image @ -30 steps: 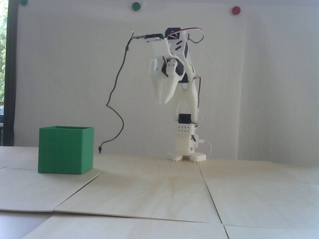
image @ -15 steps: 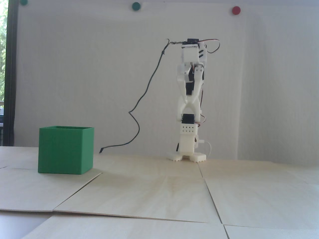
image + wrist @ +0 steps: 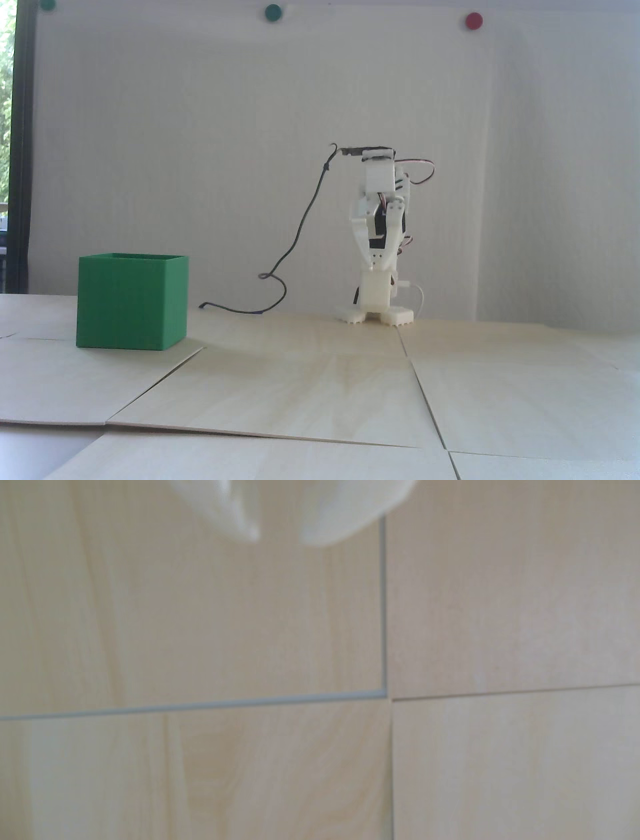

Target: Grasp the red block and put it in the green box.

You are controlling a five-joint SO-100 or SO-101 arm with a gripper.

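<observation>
The green box (image 3: 131, 301) stands on the pale wooden table at the left of the fixed view, its top open; its inside cannot be seen from here. The red block shows in neither view. My white arm is folded low over its base (image 3: 376, 299) at the back, well to the right of the box. The gripper (image 3: 377, 264) points down in front of the base. In the wrist view the gripper (image 3: 278, 539) has a narrow gap between its fingertips (image 3: 252, 532), with only bare table boards showing through.
A black cable (image 3: 300, 235) hangs from the wrist and loops onto the table between box and arm. Round green dots (image 3: 273, 12) and a red dot (image 3: 473, 20) sit high on the white wall. Seams (image 3: 383, 618) run between the table boards.
The arm has swung right, away from the box side, and folded down over its base. The cable has sagged onto the table. The box has not moved.
</observation>
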